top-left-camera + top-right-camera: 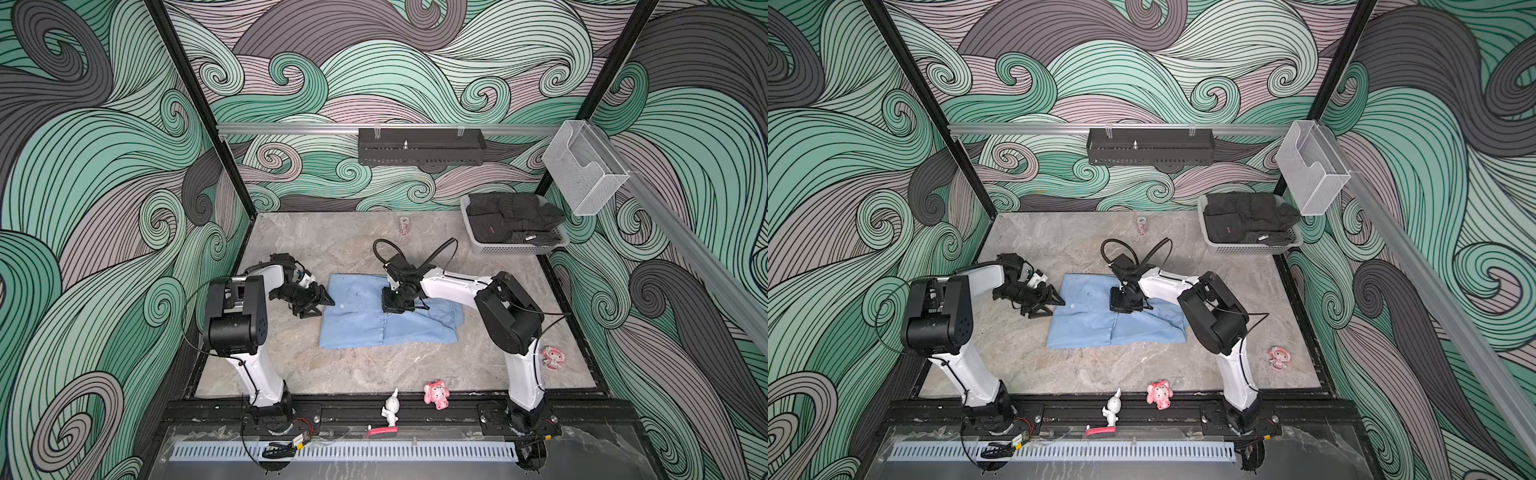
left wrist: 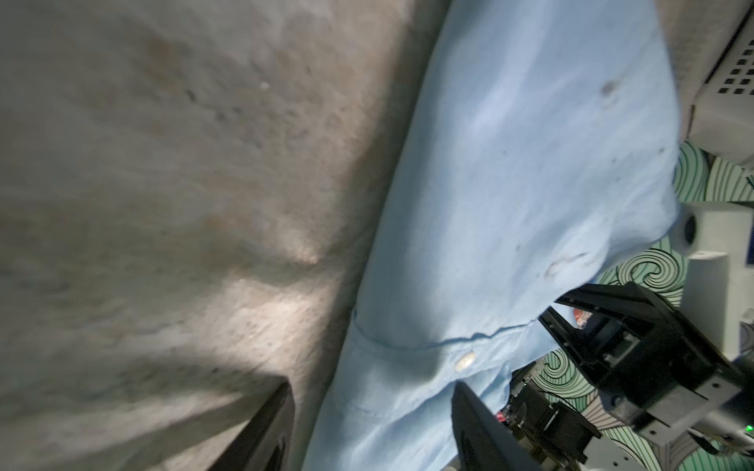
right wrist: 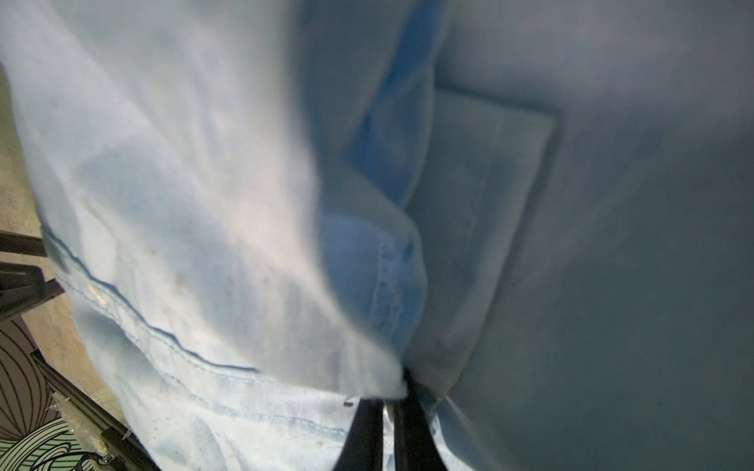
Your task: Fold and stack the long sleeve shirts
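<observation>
A light-blue long sleeve shirt (image 1: pixel 365 324) (image 1: pixel 1092 328) lies partly folded on the middle of the table in both top views. My right gripper (image 1: pixel 397 308) (image 1: pixel 1122 308) points down onto its upper middle. In the right wrist view that gripper (image 3: pixel 389 401) is shut on a raised fold of the shirt (image 3: pixel 204 204). My left gripper (image 1: pixel 325 306) (image 1: pixel 1054 302) sits at the shirt's left edge. In the left wrist view it (image 2: pixel 373 428) is open, with the shirt (image 2: pixel 510 183) edge and a pale button (image 2: pixel 465 361) between its fingers.
A grey basket (image 1: pixel 519 250) of dark clothes stands at the back right. A pink toy (image 1: pixel 436 394) and a white figurine (image 1: pixel 391 409) sit on the front rail. Another pink toy (image 1: pixel 552 357) lies beside the right arm. A black rack (image 1: pixel 419 147) hangs on the back wall.
</observation>
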{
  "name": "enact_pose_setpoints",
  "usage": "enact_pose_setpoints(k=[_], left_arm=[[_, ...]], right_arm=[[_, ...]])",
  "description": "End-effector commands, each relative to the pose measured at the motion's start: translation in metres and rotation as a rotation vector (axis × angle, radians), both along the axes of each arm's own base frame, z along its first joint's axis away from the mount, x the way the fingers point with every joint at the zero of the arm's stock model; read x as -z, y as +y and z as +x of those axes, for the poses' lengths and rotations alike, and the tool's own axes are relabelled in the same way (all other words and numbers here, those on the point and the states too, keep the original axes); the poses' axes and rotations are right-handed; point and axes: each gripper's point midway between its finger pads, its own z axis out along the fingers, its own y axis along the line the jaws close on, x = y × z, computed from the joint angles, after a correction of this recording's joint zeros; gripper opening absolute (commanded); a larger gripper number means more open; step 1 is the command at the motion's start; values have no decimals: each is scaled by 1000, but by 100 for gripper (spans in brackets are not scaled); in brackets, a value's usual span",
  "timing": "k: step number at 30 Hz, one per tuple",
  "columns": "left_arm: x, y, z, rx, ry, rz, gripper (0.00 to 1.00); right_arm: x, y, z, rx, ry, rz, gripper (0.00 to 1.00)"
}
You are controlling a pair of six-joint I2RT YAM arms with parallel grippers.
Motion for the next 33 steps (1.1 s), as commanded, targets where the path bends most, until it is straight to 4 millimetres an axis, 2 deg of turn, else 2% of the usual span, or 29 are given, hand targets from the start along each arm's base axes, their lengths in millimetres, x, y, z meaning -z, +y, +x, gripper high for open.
enact_pose_setpoints(k=[1, 8, 11, 14, 19, 21, 23, 25, 28, 30, 33], left_arm=[[16, -9, -12, 22, 66, -52, 58], [18, -20, -21, 54, 90, -73, 55], [13, -24, -18, 56, 66, -83, 49], [3, -26, -14, 53, 28, -93, 37], [-24, -25, -5, 51, -76, -75, 9], [-43, -29, -2, 59, -137, -88, 1], [-64, -35, -1, 76, -186, -86, 0], [-87, -46, -2, 99, -217, -94, 0], [-110, -67, -6, 137, -243, -85, 0], [-116, -81, -7, 126, -232, -100, 0], [-115, -107, -7, 112, -214, -129, 0]], right_arm=[[58, -36, -27, 21, 125, -162, 9], [58, -29, -27, 21, 142, -133, 8], [57, -25, -26, 23, 146, -118, 8], [56, -21, -26, 29, 153, -102, 8], [54, -10, -27, 35, 170, -63, 7], [52, -5, -27, 42, 180, -38, 7], [51, 0, -28, 44, 183, -23, 7], [48, 6, -27, 43, 186, -8, 7], [46, 11, -26, 52, 191, 10, 7], [45, 14, -25, 62, 195, 26, 7], [44, 19, -24, 76, 201, 55, 7]])
